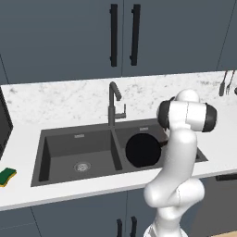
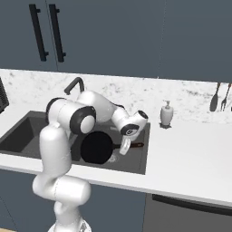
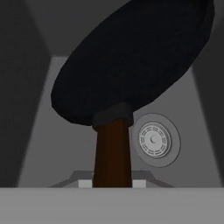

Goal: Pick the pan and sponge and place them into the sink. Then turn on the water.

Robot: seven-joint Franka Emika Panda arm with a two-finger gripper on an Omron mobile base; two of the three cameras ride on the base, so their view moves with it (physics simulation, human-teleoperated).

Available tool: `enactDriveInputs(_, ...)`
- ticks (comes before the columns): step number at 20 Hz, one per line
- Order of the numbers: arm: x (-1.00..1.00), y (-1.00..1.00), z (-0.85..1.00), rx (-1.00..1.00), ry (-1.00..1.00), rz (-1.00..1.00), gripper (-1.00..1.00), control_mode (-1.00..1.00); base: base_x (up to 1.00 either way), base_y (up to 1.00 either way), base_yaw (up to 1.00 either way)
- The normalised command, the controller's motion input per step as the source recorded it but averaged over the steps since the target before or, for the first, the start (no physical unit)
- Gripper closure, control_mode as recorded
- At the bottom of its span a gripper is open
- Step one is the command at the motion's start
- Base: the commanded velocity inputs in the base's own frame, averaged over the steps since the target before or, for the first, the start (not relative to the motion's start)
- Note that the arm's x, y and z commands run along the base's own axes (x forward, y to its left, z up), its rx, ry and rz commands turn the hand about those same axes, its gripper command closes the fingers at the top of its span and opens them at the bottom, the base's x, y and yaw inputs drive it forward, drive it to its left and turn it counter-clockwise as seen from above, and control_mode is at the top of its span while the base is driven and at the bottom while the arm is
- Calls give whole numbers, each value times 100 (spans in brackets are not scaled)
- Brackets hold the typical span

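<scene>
Black and round, the pan (image 2: pixel 96 147) hangs tilted over the sink's (image 1: pixel 60 139) right basin, my pincer (image 2: pixel 123 148) closed on its brown handle, which runs back toward the worktop's (image 2: pixel 190 154) soap-dispenser side. From my left I see the sponge (image 1: pixel 7 176) on the worktop; my hand camera catches the drain (image 3: pixel 154 139) beneath.

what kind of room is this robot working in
A rendered kitchen, by the look of it: a dark double-basin sink with a tall faucet set in a white marble-look counter, dark cabinets above, and utensils hanging on the backsplash.
</scene>
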Motion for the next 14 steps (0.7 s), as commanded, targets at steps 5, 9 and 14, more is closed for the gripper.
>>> enactDriveInputs(5, 16, 7, -32, 0, 0, 1, 100, -100, 0, 0, 0)
enactDriveInputs(9, 18, 12, -31, 0, 0, 1, 100, -100, 0, 0, 0)
enactDriveInputs(14, 14, 13, -34, 0, 0, 1, 100, -100, 0, 0, 0)
